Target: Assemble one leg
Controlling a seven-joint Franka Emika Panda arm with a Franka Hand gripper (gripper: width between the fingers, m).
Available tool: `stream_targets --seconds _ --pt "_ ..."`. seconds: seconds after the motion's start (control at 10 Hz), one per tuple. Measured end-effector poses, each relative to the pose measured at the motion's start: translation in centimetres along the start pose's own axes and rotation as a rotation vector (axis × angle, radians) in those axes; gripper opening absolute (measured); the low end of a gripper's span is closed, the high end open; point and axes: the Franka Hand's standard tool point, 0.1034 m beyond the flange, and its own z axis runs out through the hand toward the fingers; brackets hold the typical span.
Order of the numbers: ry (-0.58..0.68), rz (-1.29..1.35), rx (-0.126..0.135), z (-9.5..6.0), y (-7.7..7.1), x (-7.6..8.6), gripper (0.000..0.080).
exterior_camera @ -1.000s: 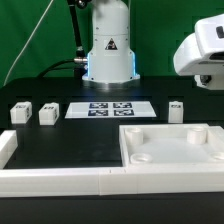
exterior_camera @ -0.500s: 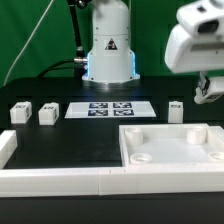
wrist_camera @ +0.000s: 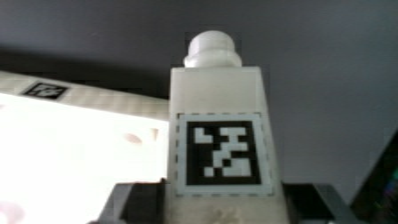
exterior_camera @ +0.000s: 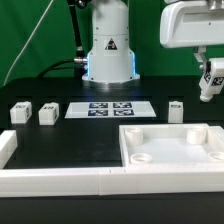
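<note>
My gripper is high at the exterior view's right, shut on a white leg that hangs above the table. In the wrist view this leg fills the middle, its tag facing the camera and its round peg pointing away, with a dark finger on either side of its base. Three more tagged legs lie on the black table: two at the left and one at the right. The large white tray-like part with round sockets lies below the held leg.
The marker board lies flat in front of the robot base. A long white rail runs along the table's front edge. The tray also shows in the wrist view, beneath the leg.
The gripper has risen, carrying the leg with it, so the held leg now shows clearly below the hand.
</note>
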Motion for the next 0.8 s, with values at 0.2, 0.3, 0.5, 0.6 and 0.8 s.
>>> stream_targets --seconds 0.2,0.3,0.5,0.6,0.8 --pt "0.035 -0.005 0.015 0.3 -0.3 0.0 0.0291" --pt "0.076 -0.030 0.040 1.8 -0.7 0.2 0.0291" --pt "0.085 -0.095 0.028 1.9 1.0 2.3 0.0291" --pt "0.094 -0.118 0.023 2.2 2.1 3.6 0.0291" --pt "0.079 -0.118 0.020 2.6 3.1 5.9 0.0291"
